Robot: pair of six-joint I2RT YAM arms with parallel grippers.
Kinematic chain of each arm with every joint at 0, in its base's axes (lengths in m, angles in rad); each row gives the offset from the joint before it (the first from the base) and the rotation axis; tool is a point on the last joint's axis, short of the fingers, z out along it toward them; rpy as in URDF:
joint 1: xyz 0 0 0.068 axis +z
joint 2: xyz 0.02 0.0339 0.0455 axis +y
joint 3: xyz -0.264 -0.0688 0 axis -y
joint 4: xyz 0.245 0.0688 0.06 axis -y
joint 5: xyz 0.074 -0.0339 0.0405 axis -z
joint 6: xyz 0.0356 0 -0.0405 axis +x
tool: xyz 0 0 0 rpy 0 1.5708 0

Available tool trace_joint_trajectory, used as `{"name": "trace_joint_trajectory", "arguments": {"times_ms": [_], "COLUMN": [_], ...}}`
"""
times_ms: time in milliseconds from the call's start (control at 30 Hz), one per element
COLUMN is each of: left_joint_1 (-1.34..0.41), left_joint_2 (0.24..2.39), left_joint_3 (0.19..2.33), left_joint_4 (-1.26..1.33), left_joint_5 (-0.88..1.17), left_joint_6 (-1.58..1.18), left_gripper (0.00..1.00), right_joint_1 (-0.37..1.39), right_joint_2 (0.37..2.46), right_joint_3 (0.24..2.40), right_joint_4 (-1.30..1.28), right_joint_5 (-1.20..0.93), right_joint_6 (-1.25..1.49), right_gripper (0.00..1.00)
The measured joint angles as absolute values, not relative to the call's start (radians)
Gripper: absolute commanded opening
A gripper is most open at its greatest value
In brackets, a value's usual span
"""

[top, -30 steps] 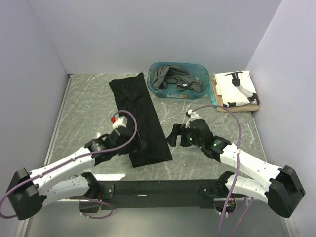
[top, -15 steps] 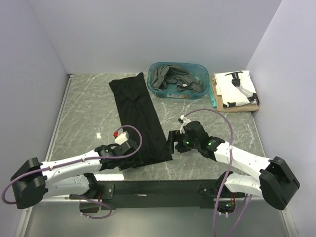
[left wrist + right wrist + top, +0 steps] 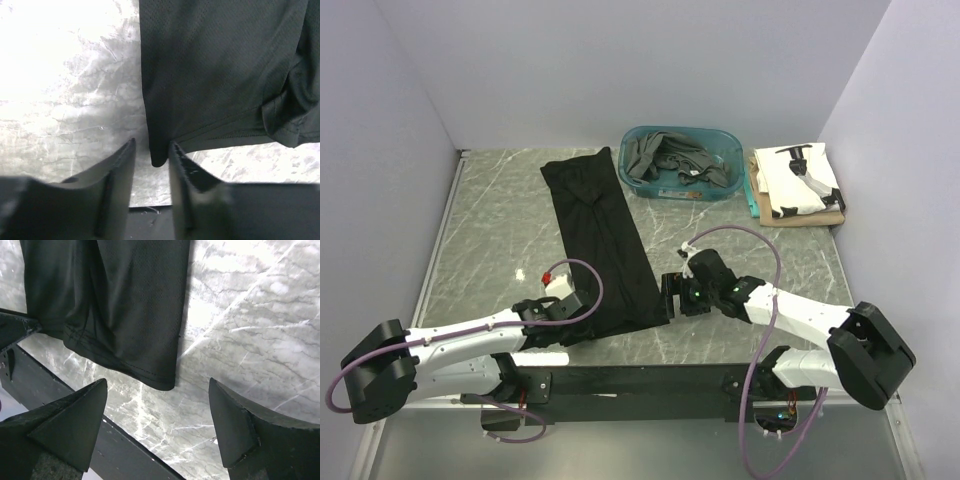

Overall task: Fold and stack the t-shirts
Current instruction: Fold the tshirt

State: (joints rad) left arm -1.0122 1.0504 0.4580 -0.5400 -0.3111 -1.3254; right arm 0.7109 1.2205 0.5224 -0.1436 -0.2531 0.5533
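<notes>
A plain black t-shirt (image 3: 600, 235) lies flat as a long folded strip on the marble table, running from the back towards the near edge. My left gripper (image 3: 583, 321) sits low at its near left corner (image 3: 157, 159). That corner pokes between the narrowed fingers (image 3: 151, 147) and a gap shows on its left side. At the near right corner (image 3: 162, 375) my right gripper (image 3: 667, 293) stands wide open, its fingertips (image 3: 157, 382) straddling the hem without touching it.
A teal tub (image 3: 735, 150) at the back holds crumpled dark grey t-shirts (image 3: 665, 158). To its right, a folded white t-shirt with black print (image 3: 798, 178) lies on a tan one (image 3: 812, 217). A black rail (image 3: 640, 378) runs along the near table edge.
Both grippers have come down and towards the near edge to the black t-shirt's near corners. The left jaws have narrowed a lot around the left corner; the right jaws narrowed slightly.
</notes>
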Motion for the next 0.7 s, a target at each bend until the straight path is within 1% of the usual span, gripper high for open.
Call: {"name": "trace_joint_trajectory", "arguments": {"times_ms": [33,67,200,233,300,333,367,400,433,500,533,600,667,700], "left_joint_1": [-1.012,-1.012,-1.012,-1.012,-1.012,-1.012,-1.012,-1.012,-1.012,-1.012,-1.012,-1.012,-1.012,-1.012], "left_joint_2": [1.05,1.05,1.051,1.051,1.052,1.052,1.053,1.053,1.055,1.058,1.058,1.058,1.058,1.058], "left_joint_3": [0.455,0.452,0.437,0.434,0.428,0.425,0.423,0.423,0.422,0.422,0.422,0.421,0.421,0.421], "left_joint_4": [-0.537,-0.535,-0.509,-0.501,-0.482,-0.472,-0.466,-0.461,-0.456,-0.448,-0.447,-0.444,-0.441,-0.439], "left_joint_5": [-0.312,-0.311,-0.309,-0.308,-0.303,-0.3,-0.297,-0.295,-0.293,-0.29,-0.289,-0.287,-0.286,-0.286], "left_joint_6": [-1.325,-1.325,-1.329,-1.33,-1.332,-1.333,-1.336,-1.34,-1.344,-1.348,-1.349,-1.352,-1.352,-1.352], "left_gripper": [0.29,0.27,0.17,0.15,0.12,0.06,0.02,0.01,0.01,0.01,0.01,0.01,0.01,0.01], "right_joint_1": [0.711,0.711,0.711,0.711,0.712,0.714,0.715,0.716,0.719,0.725,0.728,0.732,0.736,0.738], "right_joint_2": [1.225,1.229,1.253,1.262,1.279,1.288,1.296,1.301,1.306,1.316,1.322,1.333,1.342,1.346], "right_joint_3": [0.522,0.522,0.522,0.522,0.522,0.522,0.522,0.522,0.522,0.522,0.522,0.521,0.517,0.517], "right_joint_4": [-0.146,-0.146,-0.144,-0.144,-0.142,-0.142,-0.137,-0.13,-0.124,-0.115,-0.11,-0.101,-0.089,-0.088], "right_joint_5": [-0.256,-0.258,-0.274,-0.276,-0.286,-0.292,-0.303,-0.309,-0.315,-0.321,-0.327,-0.336,-0.344,-0.345], "right_joint_6": [0.552,0.553,0.552,0.552,0.551,0.551,0.551,0.551,0.552,0.552,0.553,0.559,0.561,0.562], "right_gripper": [0.87,0.86,0.8,0.77,0.74,0.72,0.71,0.7,0.65,0.6,0.54,0.51,0.36,0.31]}}
